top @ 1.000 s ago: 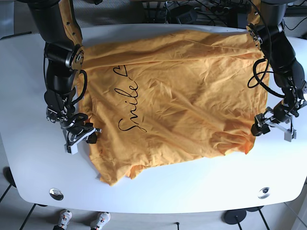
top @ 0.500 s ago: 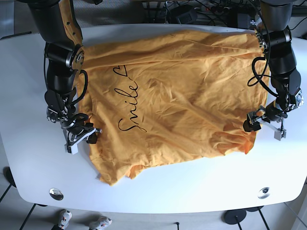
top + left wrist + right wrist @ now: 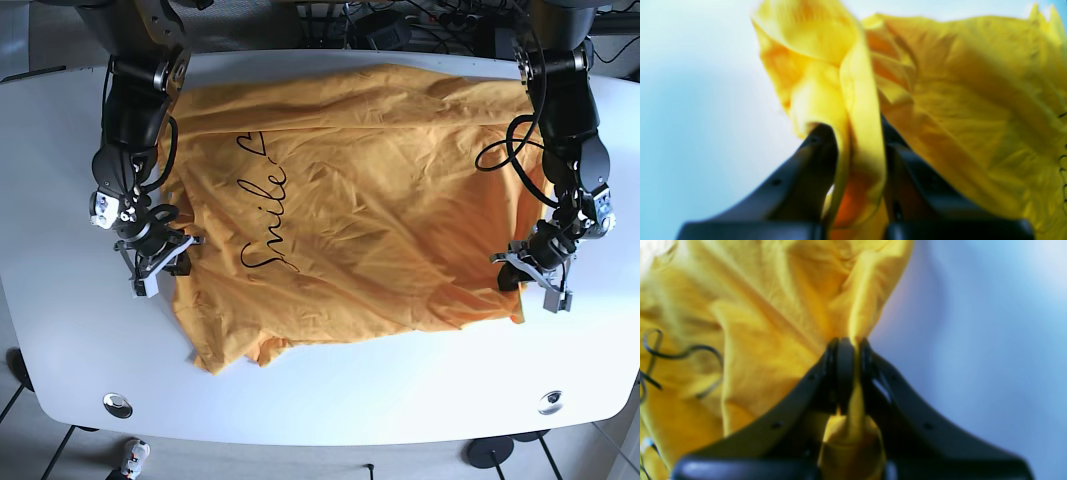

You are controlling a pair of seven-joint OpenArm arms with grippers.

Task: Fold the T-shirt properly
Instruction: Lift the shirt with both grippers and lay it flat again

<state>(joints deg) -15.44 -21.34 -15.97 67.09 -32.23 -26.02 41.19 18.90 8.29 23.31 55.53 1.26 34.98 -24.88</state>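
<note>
Orange T-shirt [image 3: 360, 200] lies spread and wrinkled on the white desk [image 3: 330, 390], "Smile" print up; left tool [image 3: 857, 133] clamped on bunched fabric at one side edge, right tool [image 3: 851, 346] pinching a fold at the opposite edge.

Left gripper [image 3: 857, 133]: I see both dark fingers clamped on a bunched fold.
T-shirt [image 3: 957, 110]: yellow, wrinkled, spreading right.
Table [image 3: 700, 100]: pale, blurred, at left.
</note>
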